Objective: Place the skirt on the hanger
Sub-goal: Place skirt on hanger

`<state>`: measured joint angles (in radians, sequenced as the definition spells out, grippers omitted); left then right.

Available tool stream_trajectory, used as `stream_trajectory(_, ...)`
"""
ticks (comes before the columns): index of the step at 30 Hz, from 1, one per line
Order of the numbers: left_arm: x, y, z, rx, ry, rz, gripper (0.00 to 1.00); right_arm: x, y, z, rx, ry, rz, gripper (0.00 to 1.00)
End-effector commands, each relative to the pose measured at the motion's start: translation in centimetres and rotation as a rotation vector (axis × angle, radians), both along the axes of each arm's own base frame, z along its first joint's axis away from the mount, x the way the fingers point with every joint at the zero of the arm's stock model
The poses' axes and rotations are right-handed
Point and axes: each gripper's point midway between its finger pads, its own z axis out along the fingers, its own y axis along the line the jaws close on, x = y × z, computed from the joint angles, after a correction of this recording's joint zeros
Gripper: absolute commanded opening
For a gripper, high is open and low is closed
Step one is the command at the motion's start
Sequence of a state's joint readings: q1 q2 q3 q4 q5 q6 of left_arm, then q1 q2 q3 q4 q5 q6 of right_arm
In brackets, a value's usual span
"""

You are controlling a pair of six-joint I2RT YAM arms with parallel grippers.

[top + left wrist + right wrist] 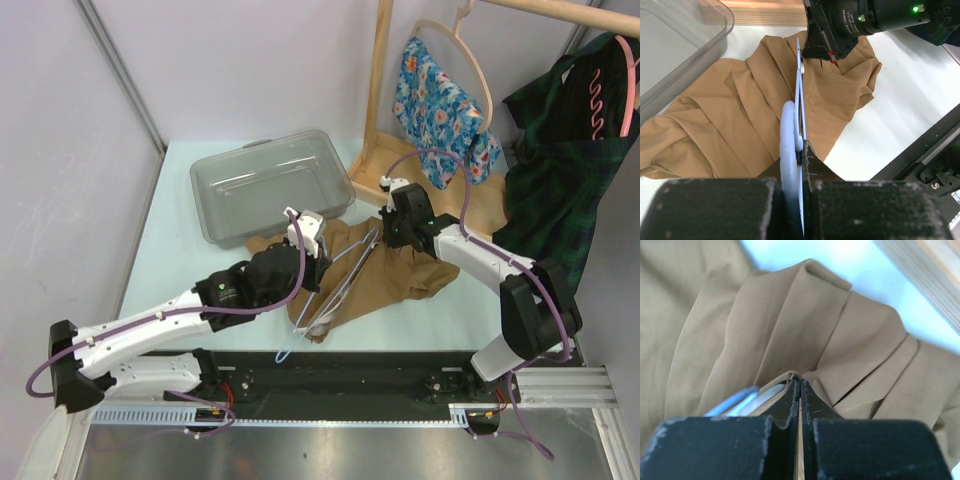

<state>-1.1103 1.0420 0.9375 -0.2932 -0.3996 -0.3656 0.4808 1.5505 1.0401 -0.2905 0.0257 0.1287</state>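
Left gripper (801, 155) clamped on the pale hanger (335, 285), held over the tan skirt (415, 280) spread mid-table; right gripper (800, 386) pinched tight on a skirt fold at the hanger's far end

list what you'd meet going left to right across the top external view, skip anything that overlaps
left arm's elbow → clear bin → right pincer → floral garment → dark plaid garment
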Motion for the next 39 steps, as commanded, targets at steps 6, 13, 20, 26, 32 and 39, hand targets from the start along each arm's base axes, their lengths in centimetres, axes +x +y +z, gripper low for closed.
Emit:
stream_trajectory(6,0.2,-1.3,2.1,-0.048,-0.029,-0.031,0.00,2.5,-3.0,-0.3,-0.010,-0.038,-0.224,0.00)
stream_trajectory(13,4.1,-3.5,3.2,-0.010,-0.107,0.097,0.00,-1.2,-5.1,-1.2,0.018,0.037,-0.307,0.00)
stream_trajectory(20,6.6,-6.6,3.2,-0.003,-0.156,0.094,0.00,-7.0,-3.5,-2.2,0.051,0.132,-0.237,0.00)
stream_trajectory(26,8.3,-8.3,3.8,0.029,-0.172,0.070,0.00,-8.1,-3.5,-0.6,0.088,0.092,-0.211,0.05)
stream_trajectory(32,9.4,-8.4,4.3,0.073,-0.172,0.102,0.00,-6.5,-2.8,1.4,0.102,-0.015,-0.095,0.21)
stream_trajectory(39,8.8,-7.4,3.2,0.085,-0.127,0.116,0.00,-4.9,-0.8,5.1,0.117,-0.148,0.049,0.48)
